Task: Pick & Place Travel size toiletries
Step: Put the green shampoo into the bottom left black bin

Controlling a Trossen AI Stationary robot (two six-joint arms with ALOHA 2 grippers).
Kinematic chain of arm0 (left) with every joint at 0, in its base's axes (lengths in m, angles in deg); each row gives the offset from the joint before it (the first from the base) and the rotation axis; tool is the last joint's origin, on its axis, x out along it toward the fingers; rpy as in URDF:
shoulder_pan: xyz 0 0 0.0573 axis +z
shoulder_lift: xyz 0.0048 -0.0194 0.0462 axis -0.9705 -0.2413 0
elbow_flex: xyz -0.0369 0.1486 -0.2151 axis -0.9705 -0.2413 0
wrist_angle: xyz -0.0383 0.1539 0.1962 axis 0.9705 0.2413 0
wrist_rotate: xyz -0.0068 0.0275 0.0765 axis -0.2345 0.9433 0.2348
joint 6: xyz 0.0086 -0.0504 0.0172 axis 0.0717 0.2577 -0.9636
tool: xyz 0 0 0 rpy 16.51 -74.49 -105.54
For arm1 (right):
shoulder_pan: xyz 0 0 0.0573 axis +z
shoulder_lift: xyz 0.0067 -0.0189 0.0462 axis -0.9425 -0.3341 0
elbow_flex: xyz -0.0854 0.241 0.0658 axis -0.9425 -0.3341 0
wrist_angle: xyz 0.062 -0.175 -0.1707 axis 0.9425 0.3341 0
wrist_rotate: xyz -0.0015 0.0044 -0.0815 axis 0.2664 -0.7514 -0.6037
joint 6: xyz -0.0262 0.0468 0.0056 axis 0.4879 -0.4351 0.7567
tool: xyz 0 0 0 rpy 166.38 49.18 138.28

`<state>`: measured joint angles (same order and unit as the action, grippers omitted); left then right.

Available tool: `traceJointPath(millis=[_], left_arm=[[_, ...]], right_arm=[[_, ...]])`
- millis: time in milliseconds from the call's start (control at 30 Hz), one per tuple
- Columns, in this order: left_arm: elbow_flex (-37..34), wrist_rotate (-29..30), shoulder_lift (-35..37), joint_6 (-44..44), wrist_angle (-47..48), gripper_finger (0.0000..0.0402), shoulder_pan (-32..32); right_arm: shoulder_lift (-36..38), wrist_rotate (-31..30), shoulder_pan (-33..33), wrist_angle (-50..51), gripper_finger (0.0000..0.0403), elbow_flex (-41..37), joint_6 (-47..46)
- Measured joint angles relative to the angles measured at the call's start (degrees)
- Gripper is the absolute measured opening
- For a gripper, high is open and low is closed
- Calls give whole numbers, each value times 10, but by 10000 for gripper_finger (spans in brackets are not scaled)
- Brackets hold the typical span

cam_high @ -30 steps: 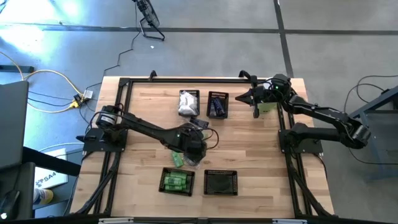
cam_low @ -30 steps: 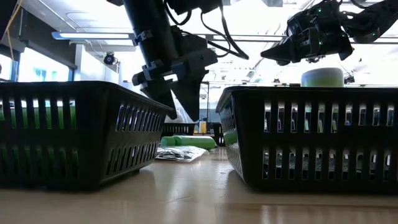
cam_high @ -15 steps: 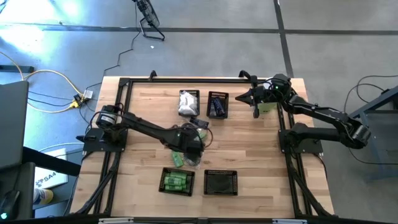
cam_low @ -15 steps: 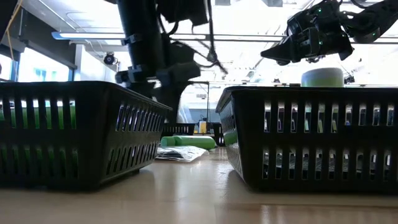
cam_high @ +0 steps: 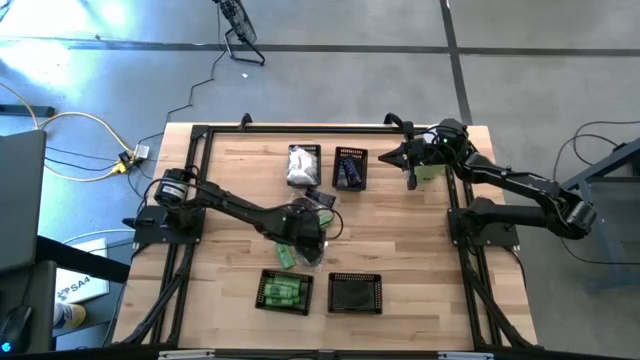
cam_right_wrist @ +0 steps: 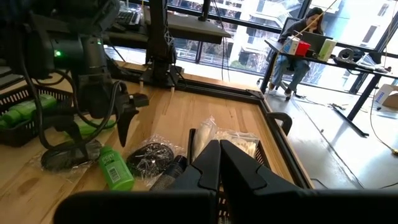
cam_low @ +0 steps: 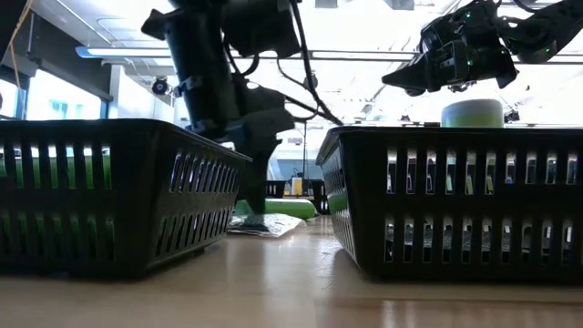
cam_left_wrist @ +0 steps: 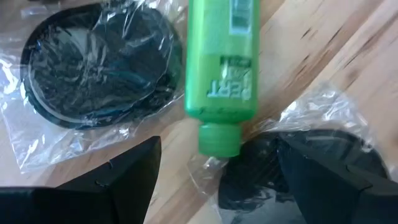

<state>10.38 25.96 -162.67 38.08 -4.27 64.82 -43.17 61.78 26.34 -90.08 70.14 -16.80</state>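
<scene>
A green travel bottle [cam_left_wrist: 222,68] lies flat on the counter [cam_high: 420,235] between two clear-wrapped dark discs [cam_left_wrist: 93,68], directly under the left claw [cam_left_wrist: 214,177], whose fingers stand wide apart around its cap. The right claw [cam_high: 408,156], pinched narrow, hovers near the counter's far right corner.

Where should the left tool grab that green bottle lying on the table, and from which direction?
Grip the green bottle across its flat body, near the middle, coming straight down. It lies flat between two clear-wrapped dark discs, and the open left tool already straddles its cap end.
</scene>
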Motion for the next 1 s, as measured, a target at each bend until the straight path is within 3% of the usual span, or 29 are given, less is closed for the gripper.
traceJointPath(millis=[367, 600, 1000], left_arm=[[-30, -11, 3, -58, -43, 313, 18], [-59, -67, 3, -80, -118, 313, 48], [-47, -72, 0, -80, -100, 313, 49]], right_arm=[[0, 0, 0, 0, 3, 0, 1], [0, 0, 0, 1, 3, 0, 4], [0, 0, 0, 2, 3, 0, 4]])
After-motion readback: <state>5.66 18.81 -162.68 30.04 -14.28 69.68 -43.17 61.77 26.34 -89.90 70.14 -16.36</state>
